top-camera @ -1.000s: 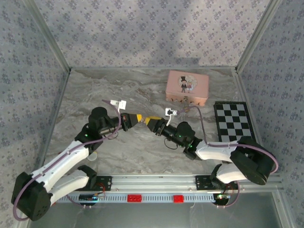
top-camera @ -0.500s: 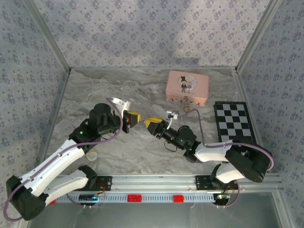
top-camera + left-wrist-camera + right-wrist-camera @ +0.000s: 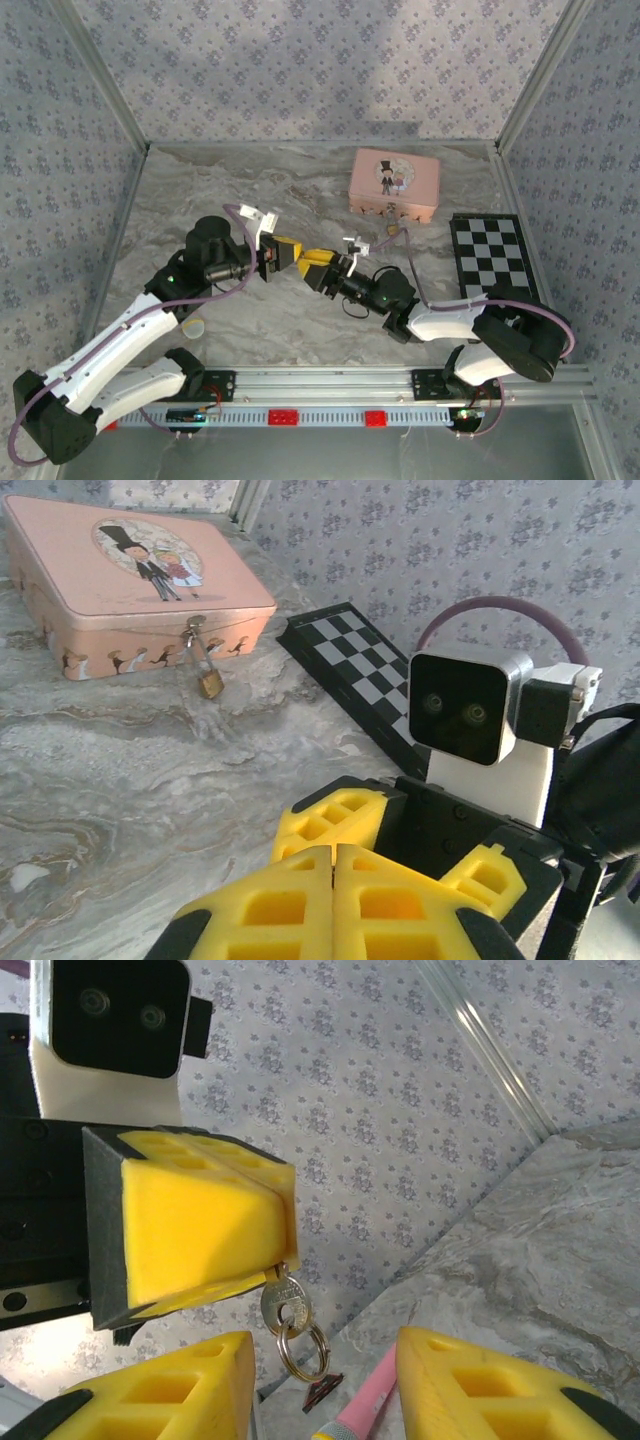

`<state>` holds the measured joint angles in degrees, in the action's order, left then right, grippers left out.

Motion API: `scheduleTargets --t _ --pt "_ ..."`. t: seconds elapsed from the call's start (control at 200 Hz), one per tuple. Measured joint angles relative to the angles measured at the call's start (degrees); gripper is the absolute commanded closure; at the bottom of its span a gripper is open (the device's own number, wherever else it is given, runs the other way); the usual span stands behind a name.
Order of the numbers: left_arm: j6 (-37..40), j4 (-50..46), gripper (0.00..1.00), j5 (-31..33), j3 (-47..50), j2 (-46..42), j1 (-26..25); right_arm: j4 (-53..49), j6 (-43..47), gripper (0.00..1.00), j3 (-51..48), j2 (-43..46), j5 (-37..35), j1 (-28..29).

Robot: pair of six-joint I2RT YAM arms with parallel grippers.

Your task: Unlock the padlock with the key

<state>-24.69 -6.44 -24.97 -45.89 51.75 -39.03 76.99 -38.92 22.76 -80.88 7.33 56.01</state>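
The tiny brass padlock (image 3: 209, 683) hangs from the clasp on the front of the pink picture tin (image 3: 120, 575), its shackle closed; from above the padlock (image 3: 393, 229) sits just before the tin (image 3: 394, 183). My left gripper (image 3: 290, 252) is shut on the key (image 3: 281, 1298), whose silvery head and ring dangle below the yellow pads (image 3: 200, 1225). In the left wrist view the left gripper (image 3: 333, 852) has its pads pressed together. My right gripper (image 3: 320, 1360) is open, one finger on each side of the hanging key, not touching it. Both grippers meet mid-table, left of the tin.
A black-and-white chessboard (image 3: 490, 255) (image 3: 370, 670) lies at the right, also seen beyond the tin. A pink cylinder (image 3: 365, 1410) lies on the marble under the left arm. Flower-papered walls enclose the table on three sides.
Half a second ago the two grippers stood apart; now the right gripper has come forward, so their tips meet around the key.
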Motion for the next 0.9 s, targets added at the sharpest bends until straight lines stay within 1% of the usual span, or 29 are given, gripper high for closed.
scheduleTargets --t 0.3,0.465,0.74,0.905 --pt "-0.9 1.1 1.00 -3.1 0.5 0.0 1.1 0.0 0.3 0.62 0.0 1.2 4.5 -1.2" --pt "-1.4 1.9 1.00 -4.5 0.7 0.1 2.3 0.0 -0.3 0.63 0.0 2.1 5.6 -2.5" --pt "-2.0 2.9 1.00 -6.8 0.7 1.3 2.3 0.0 -2.7 0.64 0.6 2.1 7.0 -3.4" --pt "-2.0 3.4 1.00 -7.4 0.7 1.6 2.3 0.0 -3.4 0.67 1.3 2.1 7.8 -3.5"
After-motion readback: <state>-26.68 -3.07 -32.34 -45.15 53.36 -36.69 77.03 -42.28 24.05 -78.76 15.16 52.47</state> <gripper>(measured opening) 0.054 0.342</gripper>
